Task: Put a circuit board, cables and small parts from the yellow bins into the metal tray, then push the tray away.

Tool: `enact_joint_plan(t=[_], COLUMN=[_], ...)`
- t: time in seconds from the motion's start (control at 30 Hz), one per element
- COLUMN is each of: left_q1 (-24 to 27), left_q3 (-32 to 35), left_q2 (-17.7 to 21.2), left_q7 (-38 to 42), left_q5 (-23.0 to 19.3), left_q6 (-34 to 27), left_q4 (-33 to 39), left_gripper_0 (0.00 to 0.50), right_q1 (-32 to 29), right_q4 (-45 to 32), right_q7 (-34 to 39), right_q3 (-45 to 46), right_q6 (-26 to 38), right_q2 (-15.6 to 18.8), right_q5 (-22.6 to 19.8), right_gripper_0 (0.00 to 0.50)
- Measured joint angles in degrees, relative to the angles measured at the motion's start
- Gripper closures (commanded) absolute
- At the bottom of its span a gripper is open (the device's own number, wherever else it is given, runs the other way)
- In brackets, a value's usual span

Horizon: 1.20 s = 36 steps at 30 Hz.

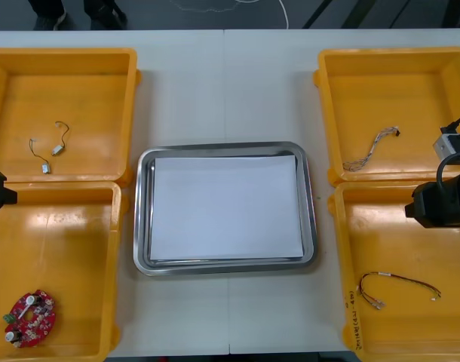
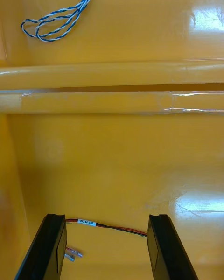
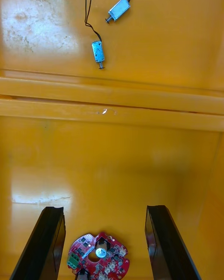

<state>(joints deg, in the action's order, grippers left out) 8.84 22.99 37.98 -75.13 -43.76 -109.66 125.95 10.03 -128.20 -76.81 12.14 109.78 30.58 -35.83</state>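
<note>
Both arms hover over the near bins with nothing picked yet. My left end effector [image 3: 105,210] hangs wide open and empty well behind the round red circuit board [image 3: 98,261], which lies flat in the yellow bin [image 1: 64,249] at the surface's near left corner, and the fingers must move toward the near edge before a straight drop could catch it, I reckon. The right end effector [image 2: 107,217] is just as open and empty behind the red and black cable [image 2: 107,227] in the near right corner's bin [image 1: 396,234]. The metal tray [image 1: 143,219] sits mid-surface between the bins, white inside and bare, a short reach for either arm.
</note>
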Motion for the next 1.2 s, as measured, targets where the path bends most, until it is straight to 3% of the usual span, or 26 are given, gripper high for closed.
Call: enact_joint_plan(t=[1.2], left_q1=[0.0], left_q3=[0.0], left_q2=[0.0], left_q7=[0.0], left_q5=[0.0], left_q6=[0.0], left_q4=[0.0], left_gripper_0=[0.0], right_q1=[0.0], right_q4=[0.0], right_q7=[0.0], right_q3=[0.0], right_q6=[0.0], right_q2=[0.0], right_q5=[0.0], right_gripper_0=[0.0])
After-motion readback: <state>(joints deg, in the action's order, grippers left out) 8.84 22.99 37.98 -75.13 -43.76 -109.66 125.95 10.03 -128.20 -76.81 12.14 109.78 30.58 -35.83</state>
